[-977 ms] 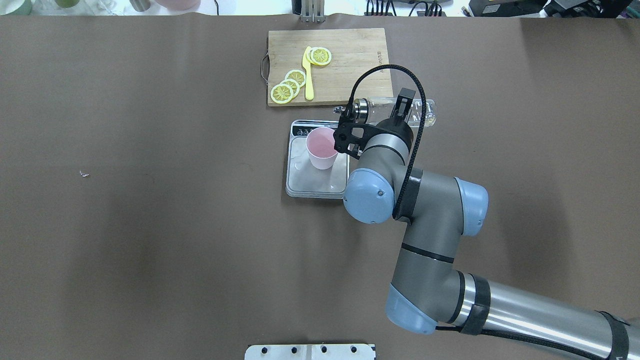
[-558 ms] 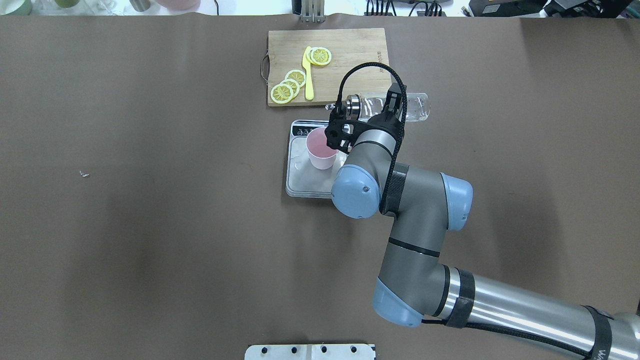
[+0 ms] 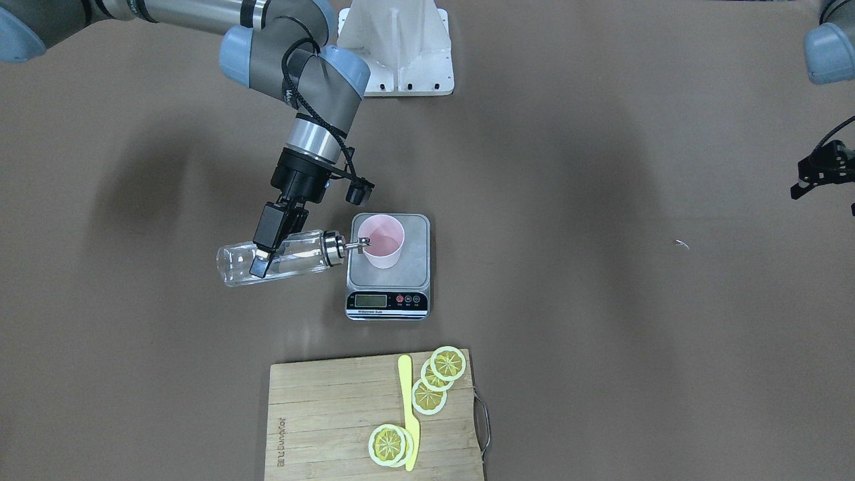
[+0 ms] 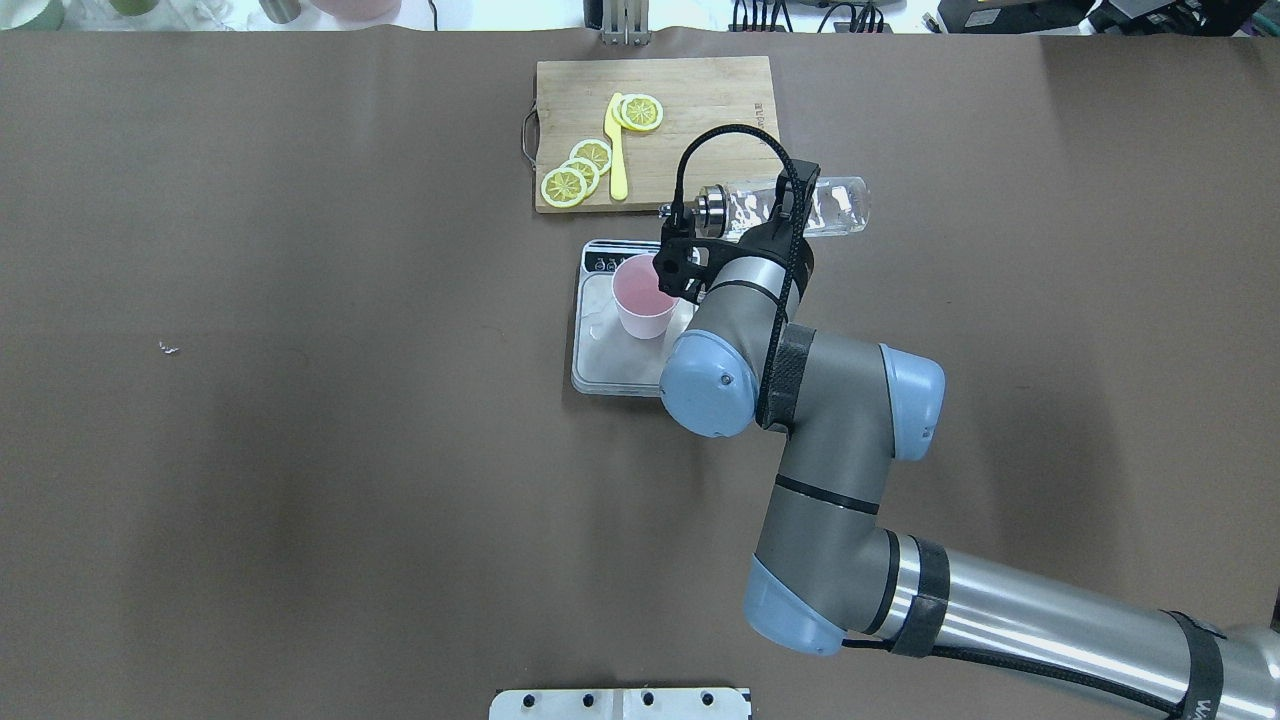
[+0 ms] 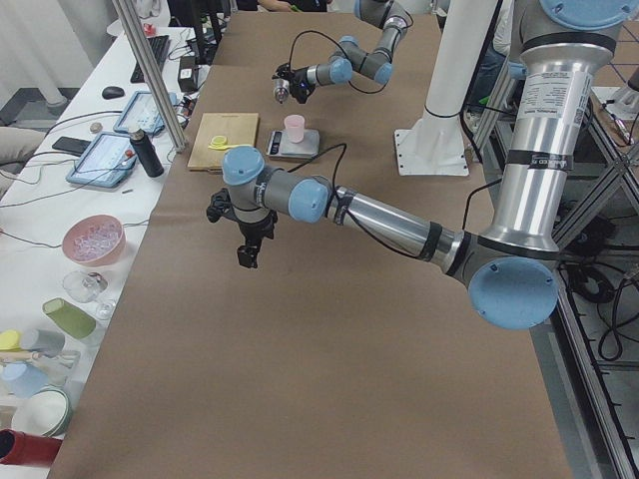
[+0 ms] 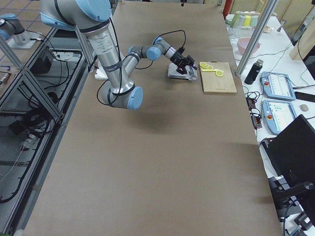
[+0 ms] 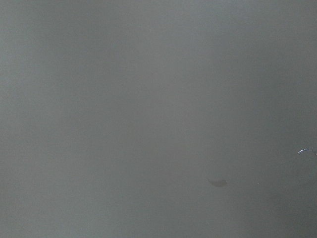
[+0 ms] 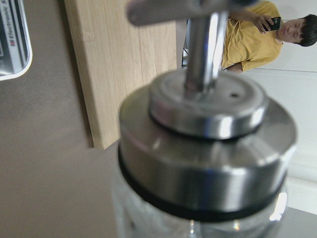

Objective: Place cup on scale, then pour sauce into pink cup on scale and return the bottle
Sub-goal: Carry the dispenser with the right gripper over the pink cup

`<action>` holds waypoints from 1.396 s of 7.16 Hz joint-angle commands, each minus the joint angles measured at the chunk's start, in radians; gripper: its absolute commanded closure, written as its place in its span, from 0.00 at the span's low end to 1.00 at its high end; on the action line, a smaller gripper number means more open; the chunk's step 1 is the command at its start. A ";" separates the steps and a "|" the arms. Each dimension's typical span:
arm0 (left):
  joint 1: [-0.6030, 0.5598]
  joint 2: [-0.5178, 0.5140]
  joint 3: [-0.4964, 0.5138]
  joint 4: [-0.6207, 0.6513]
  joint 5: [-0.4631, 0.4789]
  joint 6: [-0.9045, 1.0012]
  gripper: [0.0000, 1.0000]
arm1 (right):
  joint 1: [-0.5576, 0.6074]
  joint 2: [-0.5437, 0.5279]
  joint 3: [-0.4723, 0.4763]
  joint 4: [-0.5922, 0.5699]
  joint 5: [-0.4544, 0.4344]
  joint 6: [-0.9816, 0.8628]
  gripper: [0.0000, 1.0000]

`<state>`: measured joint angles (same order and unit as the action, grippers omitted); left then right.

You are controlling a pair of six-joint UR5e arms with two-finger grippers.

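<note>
- One step is done: the cup stands on the scale
- Beyond it, the right gripper clamps the bottle level, spout at the cup's rim; you are mid-pour, flow unseen
- The left gripper hangs well apart; it is empty, though whether it is open cannot be told
- Remaining: return the bottle

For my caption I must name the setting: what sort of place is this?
Probably a robotics lab staged as a kitchen: a robot arm holding a bottle sideways at a cup on a scale, with control tablets alongside.
</note>
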<state>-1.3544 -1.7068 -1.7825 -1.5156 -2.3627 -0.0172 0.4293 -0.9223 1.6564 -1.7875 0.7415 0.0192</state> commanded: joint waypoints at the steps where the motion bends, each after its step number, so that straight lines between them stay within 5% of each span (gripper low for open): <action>1: 0.000 0.001 0.000 0.000 -0.003 -0.001 0.03 | -0.007 0.003 0.000 -0.047 -0.022 -0.007 0.99; 7: -0.015 0.001 0.000 0.002 -0.003 0.000 0.03 | -0.021 0.002 0.011 -0.062 -0.034 -0.025 0.99; 10: -0.022 -0.001 -0.001 0.002 -0.004 0.000 0.03 | -0.021 0.002 0.109 -0.191 -0.034 -0.033 0.99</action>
<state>-1.3730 -1.7071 -1.7827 -1.5141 -2.3664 -0.0179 0.4076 -0.9195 1.7297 -1.9380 0.7062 -0.0108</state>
